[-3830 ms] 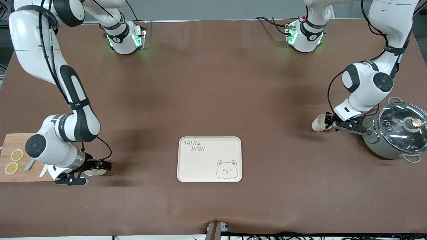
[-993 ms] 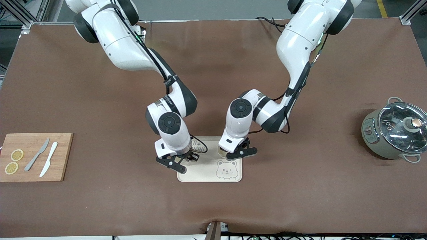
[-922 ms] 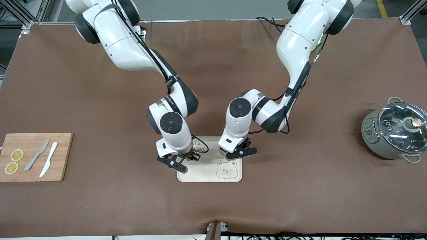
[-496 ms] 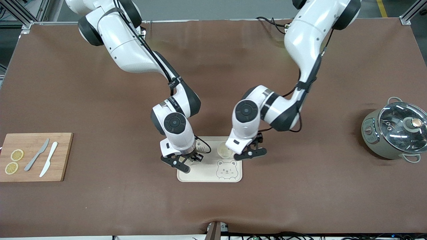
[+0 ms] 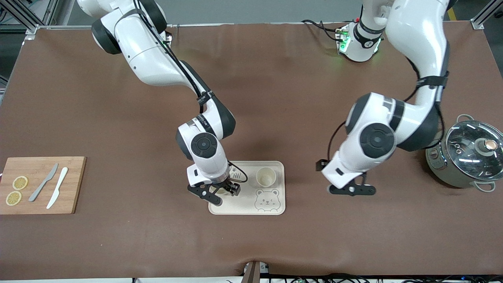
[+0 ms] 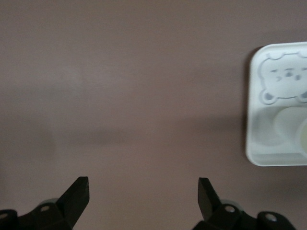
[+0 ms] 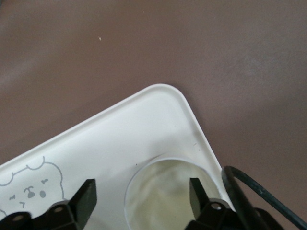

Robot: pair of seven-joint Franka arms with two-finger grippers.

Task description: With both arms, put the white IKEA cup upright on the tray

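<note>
Now the right gripper [image 5: 222, 191], jaws spread around its upright cup [image 7: 168, 191] on the tray [image 5: 275, 210], should lift straight up; the left gripper [image 5: 351, 189], jaws spread and empty, hangs over bare surface [image 5: 251, 98].

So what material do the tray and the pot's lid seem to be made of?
Tray: probably plastic or melamine, a matte cream surface with printed grey bear art. Pot lid: looks like clear glass, since it shows bright reflections, with a metal rim and a copper-coloured knob.
</note>
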